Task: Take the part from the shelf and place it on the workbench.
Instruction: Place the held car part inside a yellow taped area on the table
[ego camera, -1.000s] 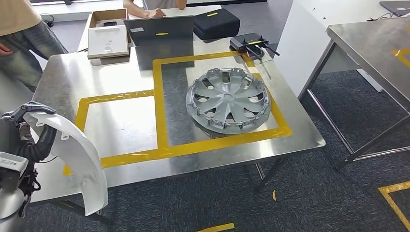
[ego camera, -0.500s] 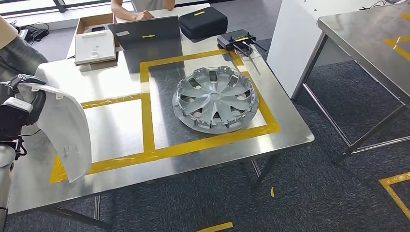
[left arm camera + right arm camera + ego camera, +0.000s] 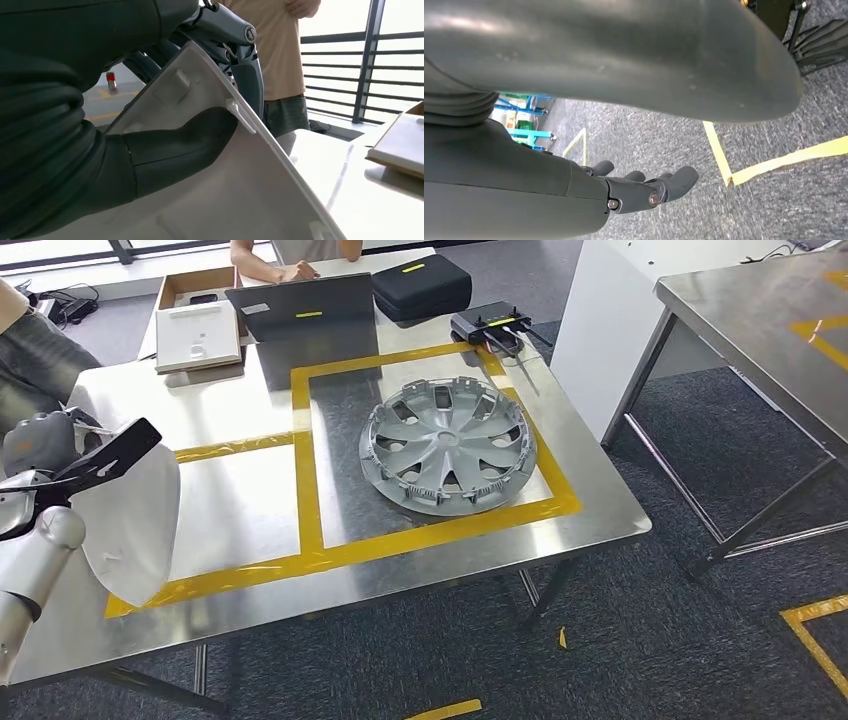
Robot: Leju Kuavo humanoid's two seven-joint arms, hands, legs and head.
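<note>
My left hand (image 3: 52, 452) grips the white curved plastic part (image 3: 135, 525) by its upper edge. The part hangs over the left end of the steel workbench (image 3: 250, 502), at the left side of the yellow-taped left rectangle. In the left wrist view the thumb (image 3: 185, 145) presses on the part's ribbed inner face (image 3: 240, 195) and darker fingers hook over its rim. A grey wheel cover (image 3: 448, 445) lies in the taped square on the right. My right hand (image 3: 644, 192) hangs over grey carpet with its fingers apart, holding nothing.
At the bench's far edge stand a laptop (image 3: 300, 306), a black case (image 3: 420, 285), a cardboard box with a white tray (image 3: 198, 332) and a router (image 3: 490, 324). One person sits behind the laptop (image 3: 290, 258), another stands at the left (image 3: 35, 340). A second steel table (image 3: 760, 330) stands to the right.
The view shifted a second ago. Since then my left hand has turned at the wrist and the white part has tilted a little over the bench. The wheel cover has not moved.
</note>
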